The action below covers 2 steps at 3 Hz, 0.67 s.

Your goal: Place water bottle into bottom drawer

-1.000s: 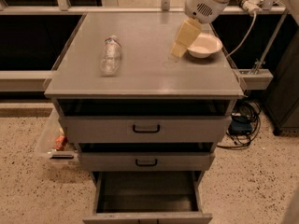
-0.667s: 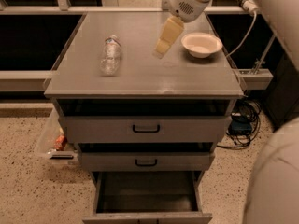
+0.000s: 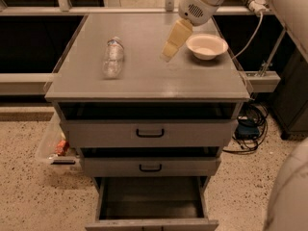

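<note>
The clear crinkled water bottle (image 3: 113, 57) lies on its side on the left part of the grey cabinet top (image 3: 144, 81), neck pointing away. My gripper (image 3: 169, 51), with pale yellow fingers, hangs from the white arm above the middle right of the top, about a bottle's length to the right of the bottle and just left of the white bowl (image 3: 206, 46). It holds nothing. The bottom drawer (image 3: 151, 201) is pulled out at the foot of the cabinet, its dark interior bare.
Two higher drawers with black handles (image 3: 149, 133) sit slightly open above the bottom one. A clear bin with a red item (image 3: 60, 147) stands on the floor at left. Cables and a dark box (image 3: 248, 129) lie on the floor at right. A white robot part (image 3: 288, 196) fills the lower right.
My gripper has moved left across the cabinet top, from beside the bowl toward the bottle. The bottle, bowl and drawers have not moved.
</note>
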{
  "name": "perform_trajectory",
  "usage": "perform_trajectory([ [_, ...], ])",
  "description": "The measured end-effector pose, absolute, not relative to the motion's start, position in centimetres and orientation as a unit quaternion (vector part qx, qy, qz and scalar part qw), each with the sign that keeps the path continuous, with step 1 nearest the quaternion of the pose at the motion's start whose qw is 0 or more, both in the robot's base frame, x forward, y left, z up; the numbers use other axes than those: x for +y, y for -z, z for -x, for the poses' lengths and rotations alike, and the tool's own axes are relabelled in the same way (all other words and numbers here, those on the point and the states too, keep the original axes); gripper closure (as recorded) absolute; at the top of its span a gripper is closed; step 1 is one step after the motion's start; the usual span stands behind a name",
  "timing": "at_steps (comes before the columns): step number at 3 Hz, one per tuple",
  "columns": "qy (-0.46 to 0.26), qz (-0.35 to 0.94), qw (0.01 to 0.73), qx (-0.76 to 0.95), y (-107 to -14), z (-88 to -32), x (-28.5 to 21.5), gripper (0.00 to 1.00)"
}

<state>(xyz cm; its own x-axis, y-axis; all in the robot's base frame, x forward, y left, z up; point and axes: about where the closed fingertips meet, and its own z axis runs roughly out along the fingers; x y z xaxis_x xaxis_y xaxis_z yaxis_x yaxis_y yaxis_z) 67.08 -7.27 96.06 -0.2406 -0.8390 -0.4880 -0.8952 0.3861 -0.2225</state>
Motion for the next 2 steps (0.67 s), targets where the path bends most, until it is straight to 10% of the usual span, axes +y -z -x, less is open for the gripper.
perform_trajectory([
  [2, -0.108, 0.586, 0.252, 0.762, -93.8, -68.7, 1.1, 0.0],
])
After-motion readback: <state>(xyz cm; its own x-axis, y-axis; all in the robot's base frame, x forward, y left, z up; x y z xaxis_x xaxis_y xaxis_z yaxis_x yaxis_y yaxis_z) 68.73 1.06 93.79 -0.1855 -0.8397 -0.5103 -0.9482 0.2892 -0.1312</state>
